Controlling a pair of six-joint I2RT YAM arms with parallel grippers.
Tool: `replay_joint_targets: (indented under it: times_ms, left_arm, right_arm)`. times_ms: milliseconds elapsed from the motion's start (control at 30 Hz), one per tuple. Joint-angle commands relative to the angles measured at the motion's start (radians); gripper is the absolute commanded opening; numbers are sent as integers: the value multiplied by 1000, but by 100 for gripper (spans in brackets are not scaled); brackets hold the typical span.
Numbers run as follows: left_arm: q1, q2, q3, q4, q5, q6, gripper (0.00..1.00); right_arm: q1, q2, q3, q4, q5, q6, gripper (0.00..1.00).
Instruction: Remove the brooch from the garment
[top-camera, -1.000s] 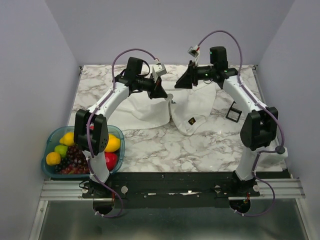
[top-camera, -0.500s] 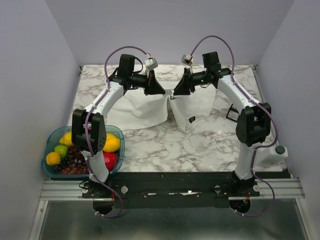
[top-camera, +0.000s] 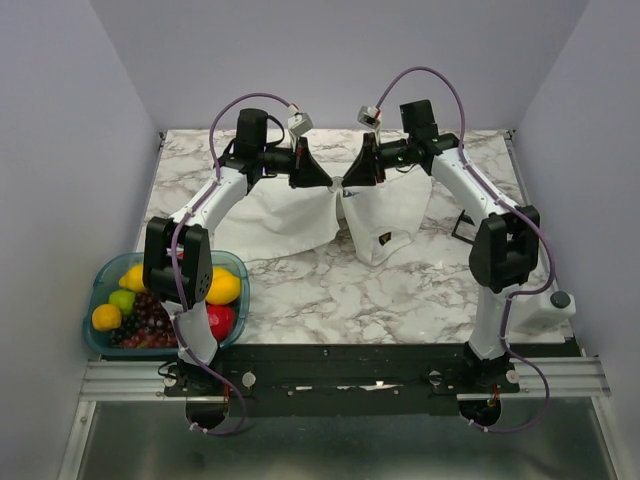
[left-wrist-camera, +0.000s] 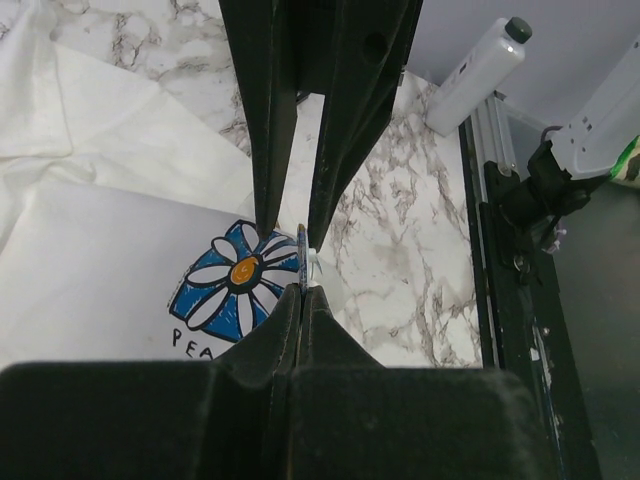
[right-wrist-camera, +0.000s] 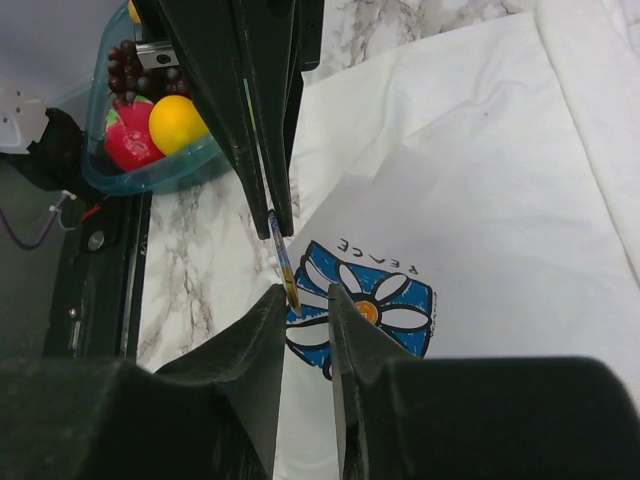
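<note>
**Top view.** The garment (top-camera: 290, 215) is white and spread over the far half of the marble table (top-camera: 330, 290). It is drawn up to a peak at far centre, where the left gripper (top-camera: 328, 180) and right gripper (top-camera: 352, 182) meet tip to tip. What sits between the tips is too small to tell. A dark diamond logo (top-camera: 383, 240) lies on the right fold. Only this view shows the black frame (top-camera: 463, 225), to the right, and the whole fruit basket (top-camera: 97, 285), near left.

**Left wrist view.** The left fingers are pressed together, pinching one end of the brooch (left-wrist-camera: 302, 255), a thin disc seen edge-on with its face hidden. The right fingers stand one on each side of the disc with a narrow gap between them; whether they touch it cannot be told. Here the garment shows a white-petalled daisy on blue with a yellow centre and letters beneath. A white bottle (left-wrist-camera: 480, 70) stands at the right.

**Right wrist view.** The right fingers are apart, and the disc's other end sits inside their gap. The left fingers are clamped on the disc.
</note>
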Motion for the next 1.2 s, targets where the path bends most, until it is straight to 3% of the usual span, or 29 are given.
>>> replay_joint_targets:
  times_ms: [0, 267, 467, 533, 633, 833, 1167]
  left_arm:
    - [4, -16, -10, 78, 57, -60, 0]
    - [3, -12, -19, 105, 57, -83, 0]
    - [1, -6, -30, 144, 36, -117, 0]
    - [1, -7, -36, 139, 19, -112, 19]
    - [1, -19, -63, 150, -26, -103, 35]
    - [1, -41, -152, 337, -63, -247, 39]
    - [-2, -33, -206, 515, -106, -419, 37]
  right_arm:
    - [5, 15, 4, 9, -6, -2, 28]
    - [10, 24, 15, 15, -29, 9, 23]
    - [13, 24, 6, 24, -30, 34, 0]
    - [13, 21, -7, 39, -30, 75, 0]
    - [10, 10, -39, 114, -9, 186, 0]
    - [10, 2, -74, 217, 13, 311, 0]
    - [11, -5, -83, 234, 31, 319, 0]
